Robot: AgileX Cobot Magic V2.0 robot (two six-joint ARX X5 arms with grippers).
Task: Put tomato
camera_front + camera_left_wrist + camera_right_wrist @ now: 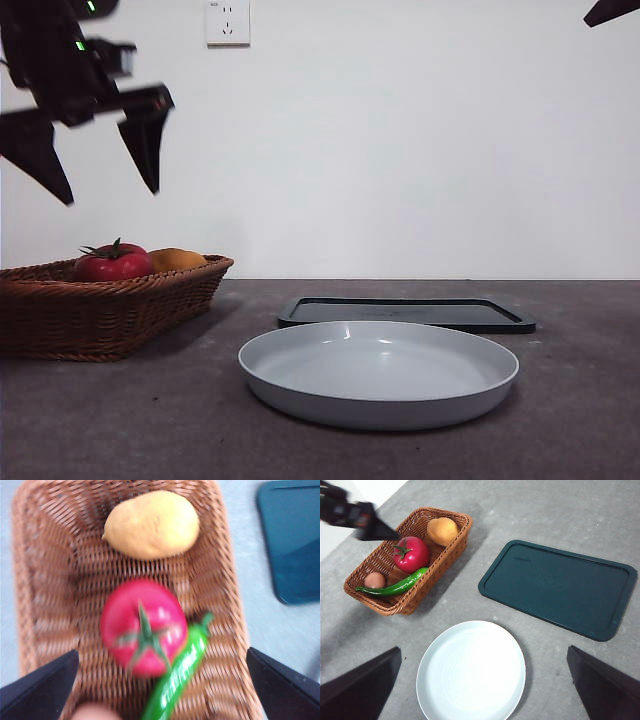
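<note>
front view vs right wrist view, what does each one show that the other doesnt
Only the front view shows the wall socket and both of the left end effector's open jaws, high above the basket.

Only the right wrist view shows the green pepper and the small brown egg-like item inside the basket, plus the right end effector's own open jaws.

Both show the wicker basket holding the tomato and the orange-yellow fruit, the grey plate, and the dark tray.
</note>
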